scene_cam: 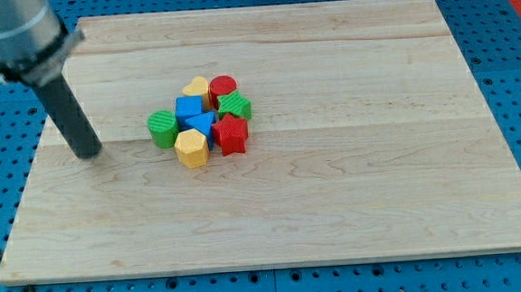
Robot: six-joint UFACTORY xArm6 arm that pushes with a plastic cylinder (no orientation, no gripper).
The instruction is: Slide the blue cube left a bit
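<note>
Hand absent (bare rod only), my tip [89, 153] well left of blue cube [188, 109], green block [162, 129] between.

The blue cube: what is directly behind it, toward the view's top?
Behind the blue cube sits a yellow block, with a red cylinder beside it. Their lower parts are covered by the nearer blocks. My tip stands apart at the view's left.

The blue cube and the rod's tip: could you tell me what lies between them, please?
In the camera view, the green block sits between my tip and the blue cube; the rest is bare board.
</note>
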